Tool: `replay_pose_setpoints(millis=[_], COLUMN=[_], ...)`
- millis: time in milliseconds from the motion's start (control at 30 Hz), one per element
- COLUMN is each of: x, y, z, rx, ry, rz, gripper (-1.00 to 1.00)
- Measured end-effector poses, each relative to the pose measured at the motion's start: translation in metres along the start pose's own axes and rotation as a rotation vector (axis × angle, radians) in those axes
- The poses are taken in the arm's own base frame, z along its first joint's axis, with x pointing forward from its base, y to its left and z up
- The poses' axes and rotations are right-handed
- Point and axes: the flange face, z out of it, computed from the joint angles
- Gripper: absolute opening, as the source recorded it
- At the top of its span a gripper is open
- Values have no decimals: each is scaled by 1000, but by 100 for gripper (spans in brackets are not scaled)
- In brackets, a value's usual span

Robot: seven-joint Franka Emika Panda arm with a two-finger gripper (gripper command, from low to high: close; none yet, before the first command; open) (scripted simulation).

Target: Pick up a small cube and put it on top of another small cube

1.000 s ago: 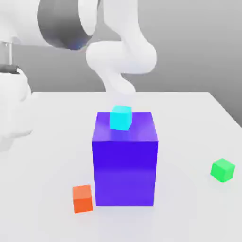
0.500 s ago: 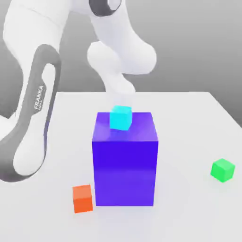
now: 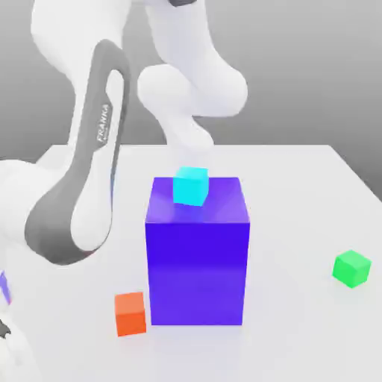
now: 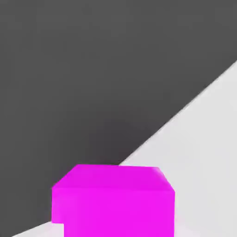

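The pink cube (image 4: 113,201) sits right under the hand camera, very close. It is a flat, bright magenta with a lighter top face and a slightly deeper front face, its edges crisp and its corners square. Behind it is the white table (image 4: 208,152), whose edge runs diagonally against a dark grey backdrop. I cannot tell whether the claw is released or clenched.

From the exterior view, nearest to me is the orange cube (image 3: 130,313), at about 7 o'clock from the big block and just beside its lower corner, apart by a thin gap. The big block (image 3: 198,254) stands upright in the middle of the table (image 3: 298,194), a deep purple-blue and far larger than any of the cubes. Off at about 4 o'clock from it, well apart, lies the green cube (image 3: 351,268), turned a little on the table.

On top of the big block, toward its far edge, sits a cyan cube (image 3: 191,186), tilted slightly so one corner faces me.

The arm (image 3: 89,171) sweeps down the exterior view's left, white with a grey band lettered FRANKA, its lower end running off the frame's bottom corner. Further back, behind the big block at about 12 o'clock, another white link (image 3: 190,97) curves down toward the table.
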Motion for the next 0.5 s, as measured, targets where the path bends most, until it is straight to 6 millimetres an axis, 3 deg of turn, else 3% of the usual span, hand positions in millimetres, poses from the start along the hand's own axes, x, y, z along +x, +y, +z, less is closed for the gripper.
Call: replay_pose_setpoints(millis=[133, 267, 367, 500], x=[-99, -204, -287, -401], y=[-20, -18, 1, 51], z=[-6, -12, -16, -19], rx=[7, 6, 2, -13], ry=[-24, -41, -46, -41], rz=[-245, -516, -751, -1114], gripper=[-100, -100, -100, -100])
